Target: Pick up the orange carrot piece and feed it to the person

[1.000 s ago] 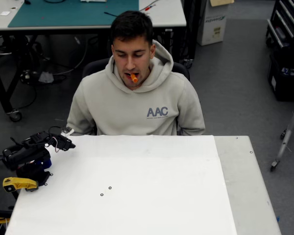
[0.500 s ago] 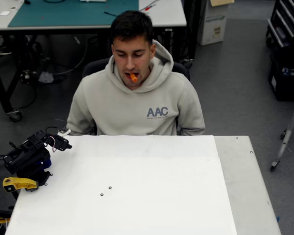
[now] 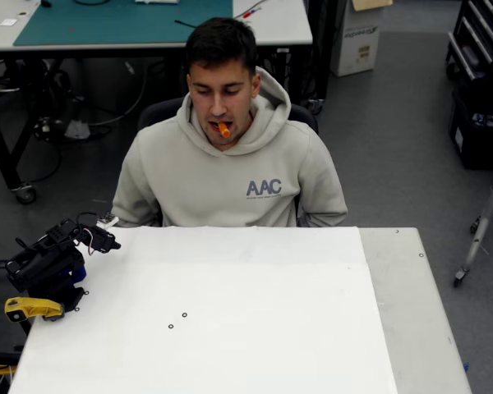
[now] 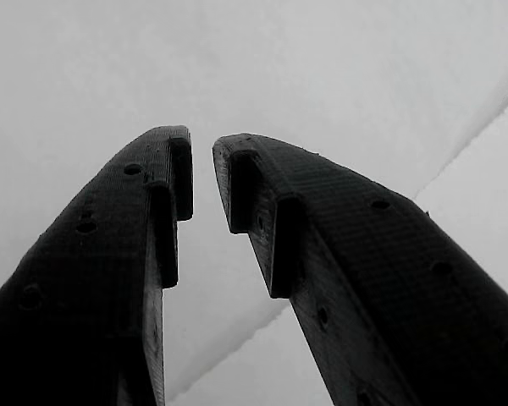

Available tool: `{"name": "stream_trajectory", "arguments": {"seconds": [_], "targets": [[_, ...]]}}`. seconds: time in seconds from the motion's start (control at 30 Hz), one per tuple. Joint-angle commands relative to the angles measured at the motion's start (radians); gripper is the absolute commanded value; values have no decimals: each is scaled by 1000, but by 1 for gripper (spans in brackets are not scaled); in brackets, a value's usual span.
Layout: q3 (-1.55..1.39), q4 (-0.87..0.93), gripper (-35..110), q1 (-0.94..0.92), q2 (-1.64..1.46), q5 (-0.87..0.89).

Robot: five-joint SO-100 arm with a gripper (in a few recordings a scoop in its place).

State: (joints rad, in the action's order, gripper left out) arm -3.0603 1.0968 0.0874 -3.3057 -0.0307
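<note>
Orange carrot piece (image 3: 224, 130) is sitting in the mouth of the person (image 3: 227, 176), far from my tool (image 3: 107, 240) and well apart from it. My tool is hanging at the left edge of the white table (image 3: 230, 328) in the overhead view. Its two black fingers (image 4: 161, 194) are spread a little and are pinching nothing. I am thinking the feeding is done. Next I am only needing to rest my arm.

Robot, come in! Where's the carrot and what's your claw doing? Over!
Gripper open, empty, parked at the table's left edge in the overhead view. Orange carrot piece in the person's mouth. Nothing in the way.
</note>
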Motion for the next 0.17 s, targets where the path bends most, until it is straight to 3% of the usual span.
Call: {"name": "stream_trajectory", "arguments": {"seconds": [0.0,0.13], "targets": [[74,6,0,18,-15,-8],[74,6,0,18,-15,-8]]}}
